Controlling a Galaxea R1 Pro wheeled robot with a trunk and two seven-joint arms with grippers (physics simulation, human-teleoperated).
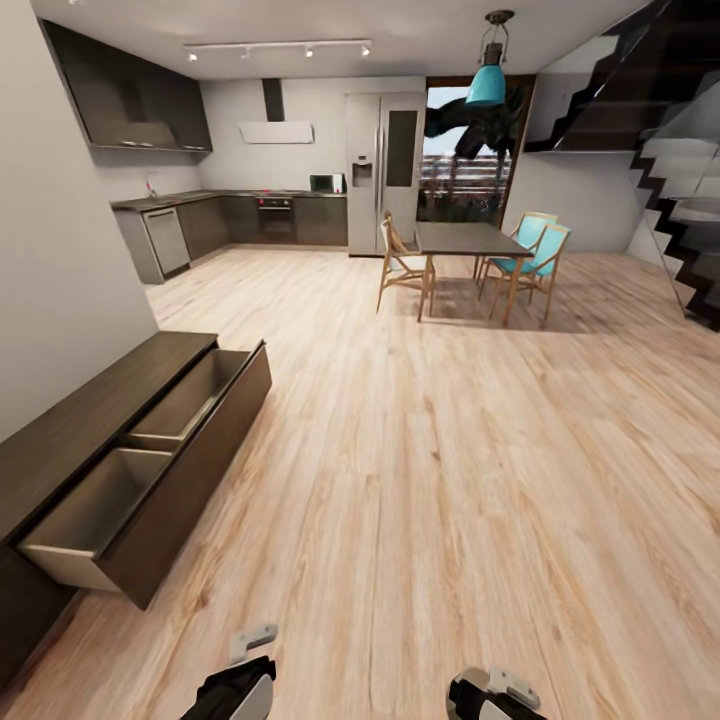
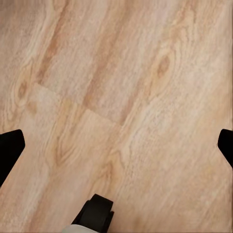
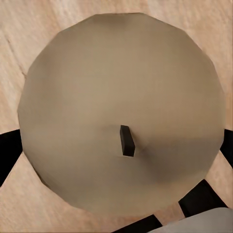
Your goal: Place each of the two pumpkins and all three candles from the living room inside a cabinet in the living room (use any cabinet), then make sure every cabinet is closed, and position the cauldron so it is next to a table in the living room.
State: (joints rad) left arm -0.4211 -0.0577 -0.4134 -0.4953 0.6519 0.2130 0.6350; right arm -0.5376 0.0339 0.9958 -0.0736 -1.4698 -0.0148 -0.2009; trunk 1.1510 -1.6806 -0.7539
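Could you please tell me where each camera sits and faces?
Head view: atop the robot, facing forward-down toward the kitchen; left arm and right arm at the lower edge.
Left wrist view: on that arm, facing the floor; black fingertips flank it.
Right wrist view: facing a candle's top between fingertips.
All share the floor.

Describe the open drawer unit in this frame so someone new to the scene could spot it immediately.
Start at the plain grey wall on the left of the head view; against it stands a long low dark brown wooden cabinet on the light wood plank floor. Its drawer front is pulled out, showing two pale beige compartments side by side. Unlike the grey kitchen cabinets further back, it is brown, handle-less and open.
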